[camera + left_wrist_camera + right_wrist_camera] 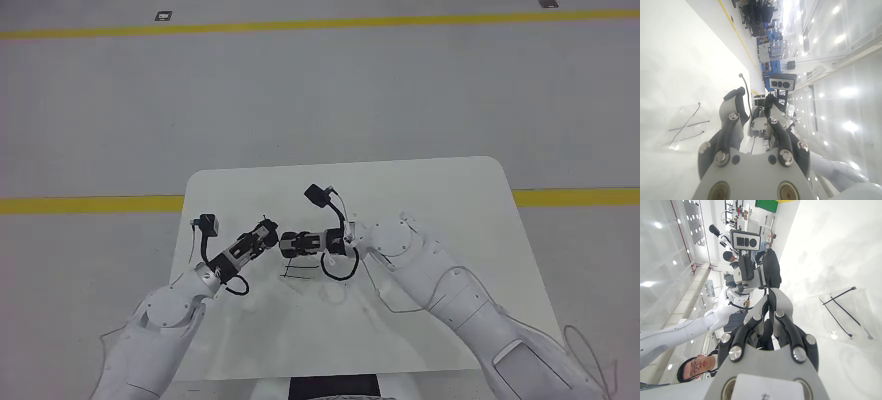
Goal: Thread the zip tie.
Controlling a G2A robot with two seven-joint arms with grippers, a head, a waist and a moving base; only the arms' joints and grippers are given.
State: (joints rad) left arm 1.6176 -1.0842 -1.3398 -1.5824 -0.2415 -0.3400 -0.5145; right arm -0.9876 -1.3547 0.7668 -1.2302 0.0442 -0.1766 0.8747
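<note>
My two grippers meet tip to tip above the left part of the white table (430, 190). The right gripper (770, 294) is shut on a black zip tie (746, 91). The tie's strap rises between the fingers of my left gripper (753, 96), and its square head stands free beyond them. The left fingers (736, 102) are apart, with the strap close beside one of them. In the top view the left gripper (268, 235) and the right gripper (285, 241) almost touch.
Three loose black zip ties (687, 125) (840, 311) (297, 270) lie crossed on a clear plastic sheet on the table, just toward me from the grippers. A black cable loops under the right wrist (340, 268).
</note>
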